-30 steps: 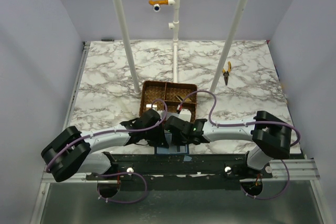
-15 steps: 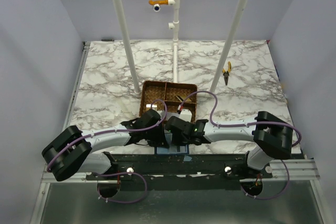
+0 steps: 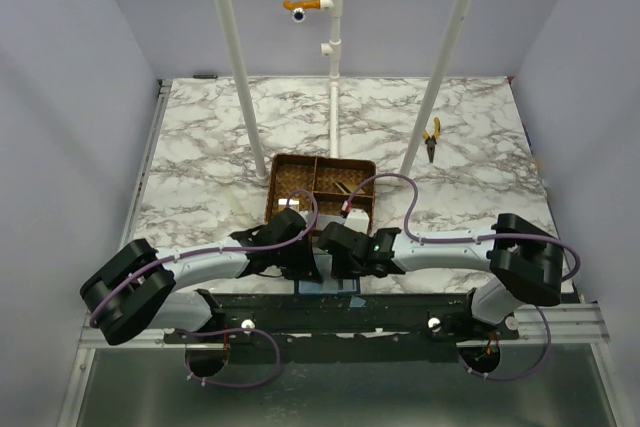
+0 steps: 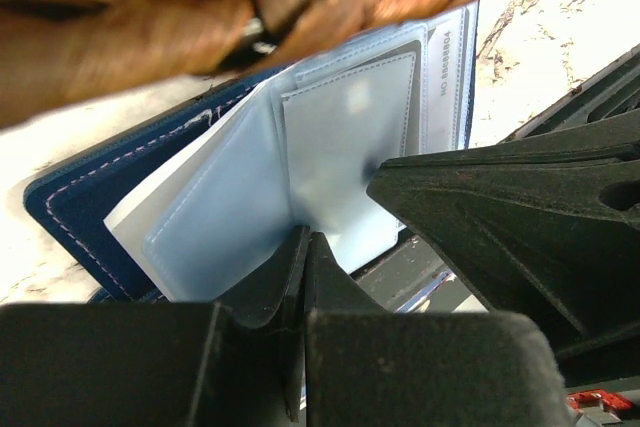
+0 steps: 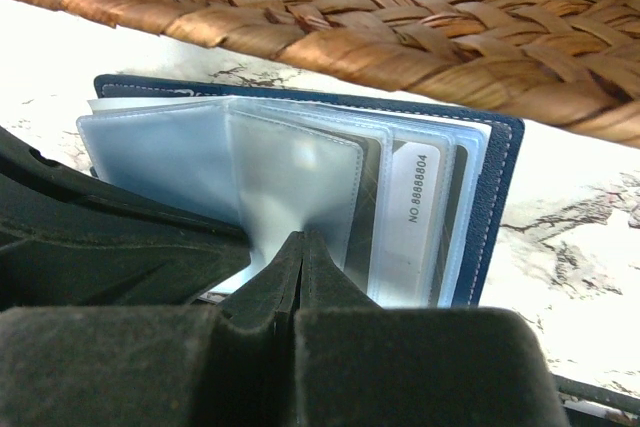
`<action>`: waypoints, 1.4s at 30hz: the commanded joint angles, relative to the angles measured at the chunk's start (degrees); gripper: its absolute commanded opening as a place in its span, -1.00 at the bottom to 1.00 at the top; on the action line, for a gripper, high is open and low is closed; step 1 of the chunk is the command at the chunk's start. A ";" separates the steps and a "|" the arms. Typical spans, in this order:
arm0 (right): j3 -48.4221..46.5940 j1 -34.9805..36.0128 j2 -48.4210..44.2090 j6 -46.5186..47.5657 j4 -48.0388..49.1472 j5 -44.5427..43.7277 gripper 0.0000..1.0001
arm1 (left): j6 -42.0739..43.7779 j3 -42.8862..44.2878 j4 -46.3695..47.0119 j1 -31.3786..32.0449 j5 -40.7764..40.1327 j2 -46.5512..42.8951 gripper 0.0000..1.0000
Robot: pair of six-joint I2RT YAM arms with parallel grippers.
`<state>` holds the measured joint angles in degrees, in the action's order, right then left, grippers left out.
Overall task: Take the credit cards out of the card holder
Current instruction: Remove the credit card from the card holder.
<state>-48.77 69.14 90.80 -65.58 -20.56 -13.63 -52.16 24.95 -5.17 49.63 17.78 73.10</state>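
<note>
Left claw [image 4: 303, 239] and right claw [image 5: 300, 239] both clamped shut at the open card holder [image 5: 503, 197]!
Marble worktop [image 3: 220, 137] carries the wicker tray [image 5: 420, 37]. Just beside it, the navy holder lies fanned open. Right claw pinches a clear sleeve [image 5: 290, 182]; left claw's closed tips meet the sleeves' lower edge. Credit cards [image 5: 425, 197] sit tucked inside, one numbered.

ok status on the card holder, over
Both shut: left fingers and right fingers each pinch a clear sleeve of the open card holder. Credit cards not out yet. Wicker tray close behind, not blocking.
</note>
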 commanded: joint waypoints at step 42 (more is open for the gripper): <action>-4.27 -0.15 0.78 3.99 -4.14 -0.25 -0.99 | 1.04 -0.86 -6.10 0.11 -5.82 -6.58 -1.00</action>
<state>-50.37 68.99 90.02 -62.87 -26.17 -14.11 -53.15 23.11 -5.56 49.63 15.94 69.82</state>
